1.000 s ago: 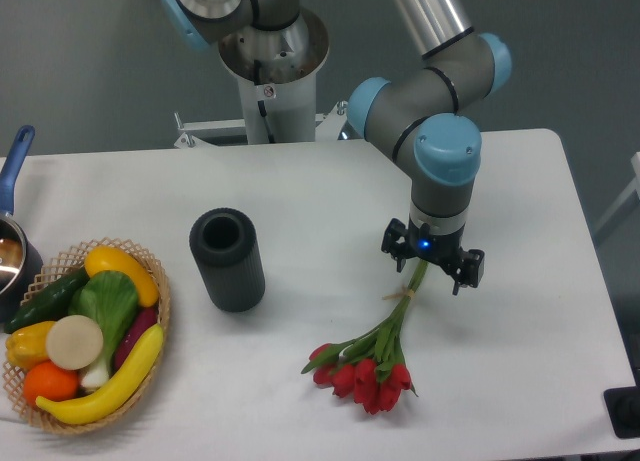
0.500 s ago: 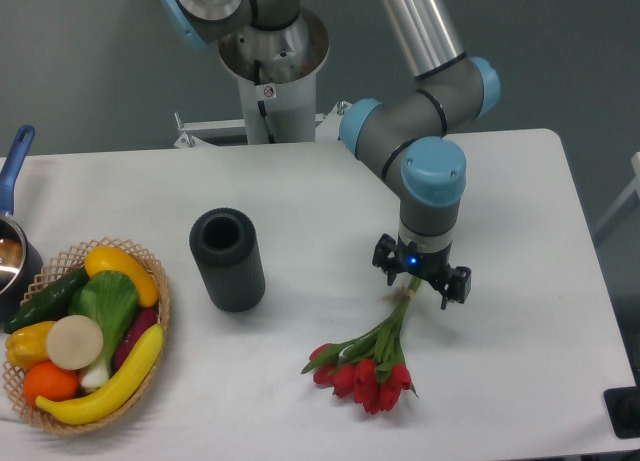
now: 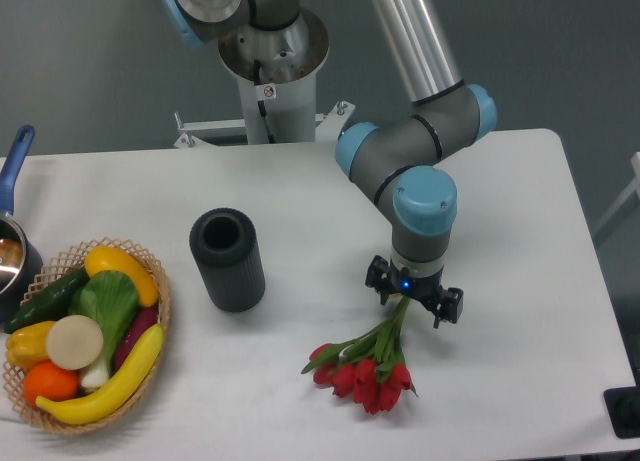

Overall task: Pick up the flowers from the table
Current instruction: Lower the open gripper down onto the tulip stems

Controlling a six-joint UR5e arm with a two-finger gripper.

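The black two-finger gripper [image 3: 413, 301] of the grey and light-blue arm [image 3: 420, 181] points straight down over the stem end of the small bunch of red tulips with green stems and leaves [image 3: 367, 360]. Its jaws stand spread, one dark tip at 9 o'clock of the stems and the other at 3 o'clock, with the upper stems between them. Whether either jaw touches the stems cannot be told from this view; they are not pressed together on the bunch.

The tulips lie flat on the large white counter with rounded corners [image 3: 520, 281], at about 5 o'clock of its middle, near the front edge. The closed red buds cluster at the bunch's 7 o'clock end, fanned out low and wide. The green stems and narrow leaves run from them towards 1 o'clock and draw together under the gripper. The top of the stems is hidden by the gripper body.

At 9 o'clock of the gripper, well apart from it, a dark ribbed cylinder with an open top [image 3: 228, 259] stands on the counter. Further toward 9 o'clock, at the counter's left edge, a woven wicker basket [image 3: 160, 281] holds colourful fruit and vegetables. At 11 o'clock of the basket a dark pot with a blue handle [image 3: 14, 181] shows partly at the frame edge.
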